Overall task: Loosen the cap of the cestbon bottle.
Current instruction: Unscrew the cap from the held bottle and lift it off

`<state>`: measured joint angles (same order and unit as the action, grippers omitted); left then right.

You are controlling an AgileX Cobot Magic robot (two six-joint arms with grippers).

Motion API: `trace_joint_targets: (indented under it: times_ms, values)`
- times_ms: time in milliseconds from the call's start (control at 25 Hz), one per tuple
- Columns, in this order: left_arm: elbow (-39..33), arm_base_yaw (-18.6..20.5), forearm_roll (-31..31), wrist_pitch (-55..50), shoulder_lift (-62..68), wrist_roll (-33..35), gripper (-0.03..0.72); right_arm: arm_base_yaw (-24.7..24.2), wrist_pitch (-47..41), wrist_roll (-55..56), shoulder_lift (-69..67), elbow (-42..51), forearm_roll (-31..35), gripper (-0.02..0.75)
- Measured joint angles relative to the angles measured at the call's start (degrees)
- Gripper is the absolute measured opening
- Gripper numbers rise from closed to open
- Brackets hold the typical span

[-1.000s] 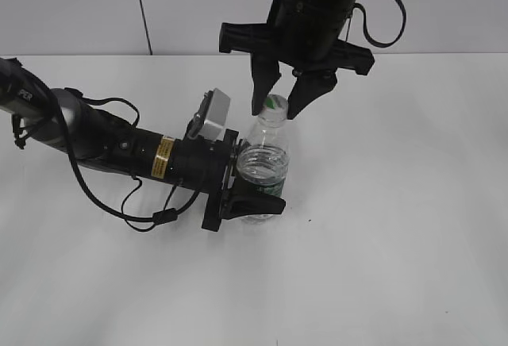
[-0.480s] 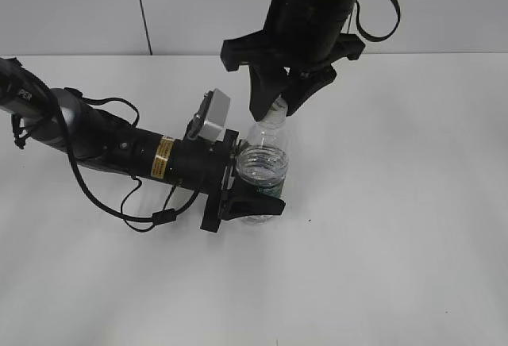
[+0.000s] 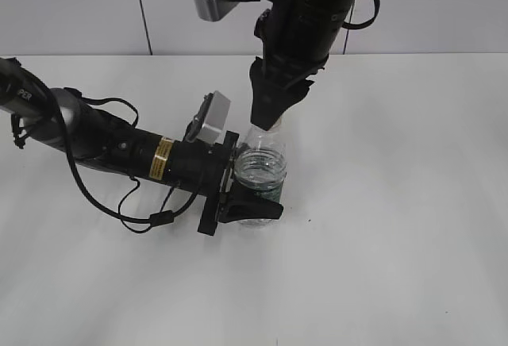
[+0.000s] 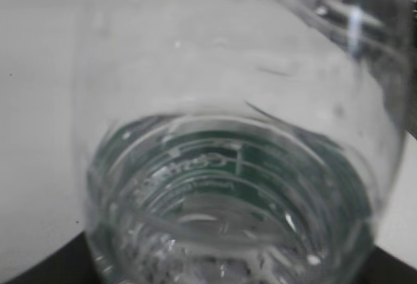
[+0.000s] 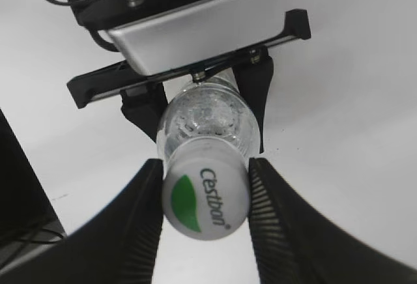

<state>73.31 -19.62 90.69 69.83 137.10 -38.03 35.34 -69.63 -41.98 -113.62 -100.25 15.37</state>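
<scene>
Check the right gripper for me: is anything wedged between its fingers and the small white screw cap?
Nothing visible. The right gripper has both ribbed fingers directly against the small round white plastic cap. The left gripper clamps the clear plastic bottle lower down, clear of the cap.

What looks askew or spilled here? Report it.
Nothing stands out. The bottle stands upright in the left gripper, the right gripper is closed on the cap, and no water shows on the table.
</scene>
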Motion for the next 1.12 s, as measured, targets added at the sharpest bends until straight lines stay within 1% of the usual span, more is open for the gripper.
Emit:
trace_joint_targets:
  times_ms: [480,640,760,1120]
  values:
    - [0.00,0.00,0.09,0.00,0.00,0.05,0.405,0.00,-0.06,-28.62,0.00,-0.18,-0.15,0.303]
    - [0.00,0.00,0.09,0.00,0.00,0.00,0.405,0.00,-0.06,-36.67,0.00,-0.22,-0.15,0.301]
    - [0.00,0.00,0.09,0.00,0.00,0.00,0.405,0.00,-0.06,-38.40,0.00,-0.22,-0.15,0.301]
    - [0.00,0.00,0.09,0.00,0.00,0.00,0.405,0.00,-0.06,-39.03,0.00,-0.22,-0.15,0.301]
